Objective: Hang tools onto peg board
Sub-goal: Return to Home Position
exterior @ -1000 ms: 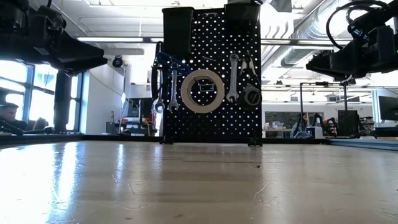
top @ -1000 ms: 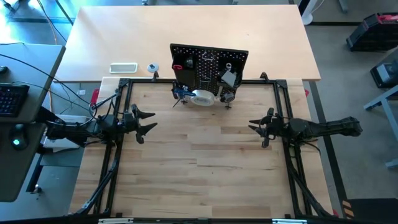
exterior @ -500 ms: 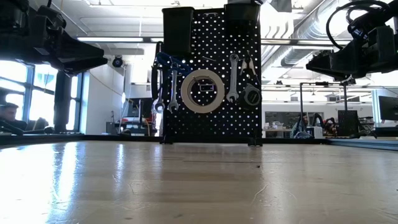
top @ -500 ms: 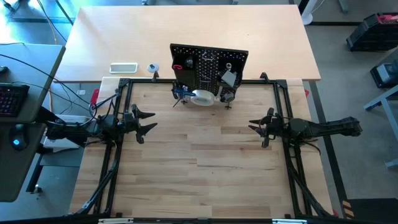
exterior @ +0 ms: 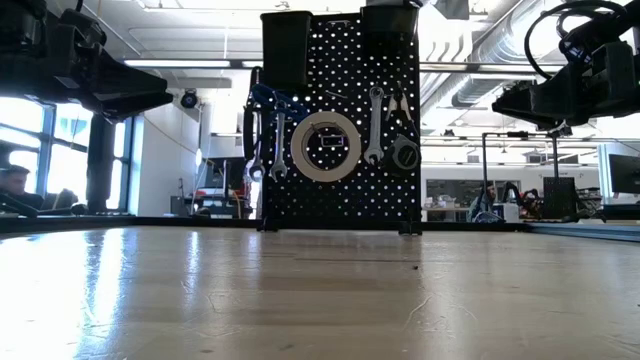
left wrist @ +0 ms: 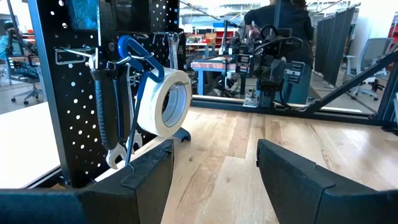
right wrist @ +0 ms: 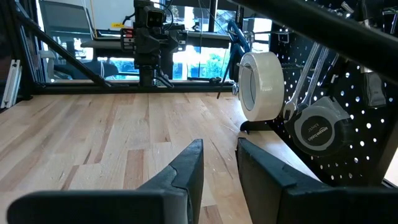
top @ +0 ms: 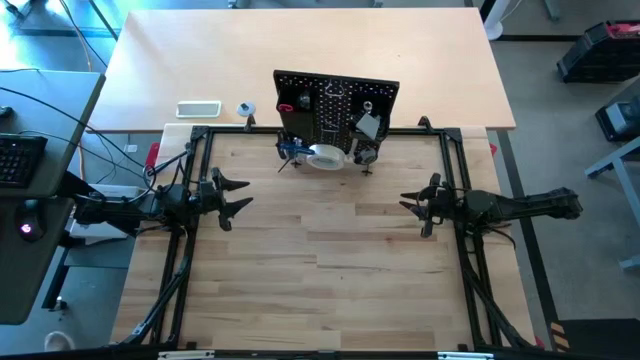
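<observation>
The black peg board (top: pixel 336 110) stands upright on its legs at the far middle of the wooden table. On it hang a white tape roll (exterior: pixel 326 146), silver wrenches (exterior: pixel 374 125), a blue-handled tool (exterior: pixel 265 100) and a round tape measure (exterior: pixel 404 154). In the left wrist view the tape roll (left wrist: pixel 168 102) hangs beside a wrench. My left gripper (top: pixel 240 196) waits level at the table's left side, open (left wrist: pixel 214 146) and empty. My right gripper (top: pixel 408 204) waits level at the right side, its fingers (right wrist: pixel 219 142) a narrow gap apart, nothing between them.
Black bins (exterior: pixel 286 45) sit on top of the peg board. A black metal frame (top: pixel 195 140) borders the table. On the lighter table behind lie a white slab (top: pixel 198 108) and a small object (top: pixel 244 109). Bare wood lies between both arms and the board.
</observation>
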